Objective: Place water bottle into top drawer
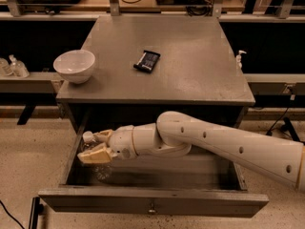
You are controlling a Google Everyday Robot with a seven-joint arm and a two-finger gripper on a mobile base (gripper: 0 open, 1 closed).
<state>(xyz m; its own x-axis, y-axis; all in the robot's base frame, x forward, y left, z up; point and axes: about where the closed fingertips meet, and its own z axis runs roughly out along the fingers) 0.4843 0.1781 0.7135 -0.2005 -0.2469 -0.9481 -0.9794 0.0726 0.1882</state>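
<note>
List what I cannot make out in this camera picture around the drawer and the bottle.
- Water bottle, camera view: only its white cap and a clear lower part show; the hand, at the left inside the open top drawer, covers the middle.
- Whether the bottle rests on the drawer floor: shadow hides it.
- Dark packet on the cabinet top: print too small to read.
- Arm: base cut off by the right edge.
</note>
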